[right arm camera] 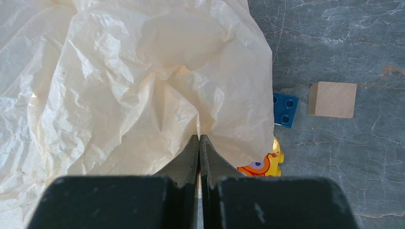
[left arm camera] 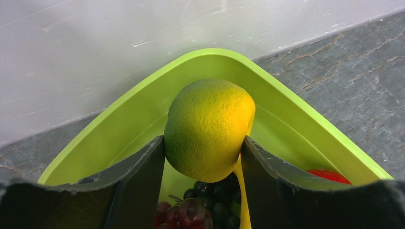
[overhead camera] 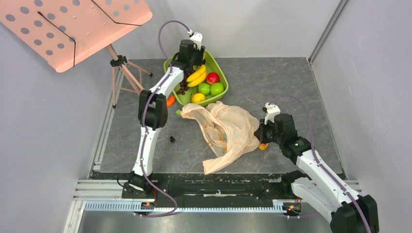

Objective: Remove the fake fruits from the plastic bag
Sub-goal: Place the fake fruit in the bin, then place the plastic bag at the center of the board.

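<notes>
Clamping the yellow fruit (left arm camera: 207, 119) in the left gripper (left arm camera: 203, 139) over the tub (left arm camera: 129, 119), could bounce out if dropped. Pinching the bag (right arm camera: 119, 86) with the right gripper (right arm camera: 199, 137), might slip.

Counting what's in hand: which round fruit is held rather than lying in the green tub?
The yellow-green fruit, clamped in the left gripper above the tub; the others lie inside it.

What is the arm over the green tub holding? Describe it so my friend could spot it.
Find the green tub at the far side of the table. Over its corner the left gripper clamps a round fruit. It has pebbly yellow-green skin; the grapes beneath are dark and glossy.
</notes>
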{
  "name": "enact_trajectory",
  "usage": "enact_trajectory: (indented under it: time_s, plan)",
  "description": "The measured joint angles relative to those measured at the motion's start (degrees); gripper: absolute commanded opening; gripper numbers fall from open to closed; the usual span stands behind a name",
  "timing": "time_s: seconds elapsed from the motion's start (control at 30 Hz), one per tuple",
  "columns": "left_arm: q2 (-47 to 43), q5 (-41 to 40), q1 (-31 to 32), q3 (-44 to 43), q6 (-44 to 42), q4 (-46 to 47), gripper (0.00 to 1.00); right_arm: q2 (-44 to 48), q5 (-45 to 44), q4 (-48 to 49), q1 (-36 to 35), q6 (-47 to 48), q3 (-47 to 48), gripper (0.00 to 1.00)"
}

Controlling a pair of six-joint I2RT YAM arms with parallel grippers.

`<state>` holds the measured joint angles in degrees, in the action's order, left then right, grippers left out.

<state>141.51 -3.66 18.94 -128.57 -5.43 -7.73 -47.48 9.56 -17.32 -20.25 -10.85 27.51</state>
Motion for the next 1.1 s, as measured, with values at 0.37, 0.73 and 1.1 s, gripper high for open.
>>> enact_trajectory:
  time_s: [0.37, 0.73, 1.1]
  plan:
    - [0.4, -0.7, -0.4, 1.7, -0.2, 1.0, 0.95, 3.1, 1.2, 7.0, 0.0, 5.7, 0.3, 0.0]
    - [-8.1, 2.3, -0.5, 8.1, 1.7, -0.2, 1.0, 4.7, -2.0, 6.7, 0.0, 11.9, 15.5, 0.0]
    - [-30.9, 6.8, -0.5, 16.5, 10.4, -1.1, 1.0, 10.0, -1.3, 8.1, 0.0, 16.4, 37.0, 0.11]
